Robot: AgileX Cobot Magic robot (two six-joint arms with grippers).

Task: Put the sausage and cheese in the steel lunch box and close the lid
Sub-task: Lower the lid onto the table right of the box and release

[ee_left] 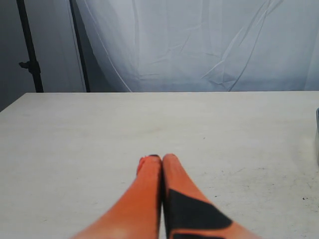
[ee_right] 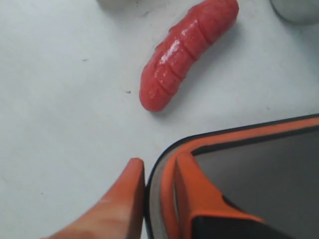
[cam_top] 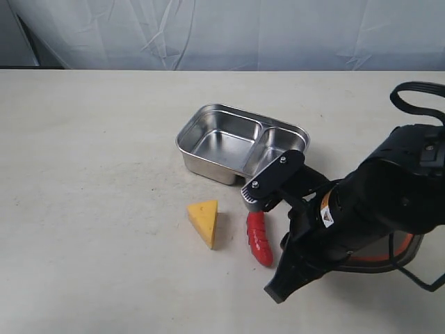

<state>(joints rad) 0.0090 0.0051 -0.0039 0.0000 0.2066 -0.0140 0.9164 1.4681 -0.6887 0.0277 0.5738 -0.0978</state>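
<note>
The steel lunch box (cam_top: 240, 142) stands open and empty near the middle of the table. In front of it the yellow cheese (cam_top: 204, 221) and the red sausage (cam_top: 259, 238) lie side by side on the table. The sausage (ee_right: 187, 52) shows again in the right wrist view. My right gripper (ee_right: 159, 169) is shut on the rim of the dark lid (ee_right: 259, 169), one finger outside and one inside the orange seal. The right arm (cam_top: 361, 216) covers most of the lid (cam_top: 389, 256). My left gripper (ee_left: 160, 158) is shut on nothing, low over bare table.
A wrinkled white backdrop (cam_top: 229, 31) hangs behind the table's far edge. A dark stand (ee_left: 27, 55) rises beyond the table in the left wrist view. Bare tabletop (cam_top: 90, 174) stretches left of the lunch box.
</note>
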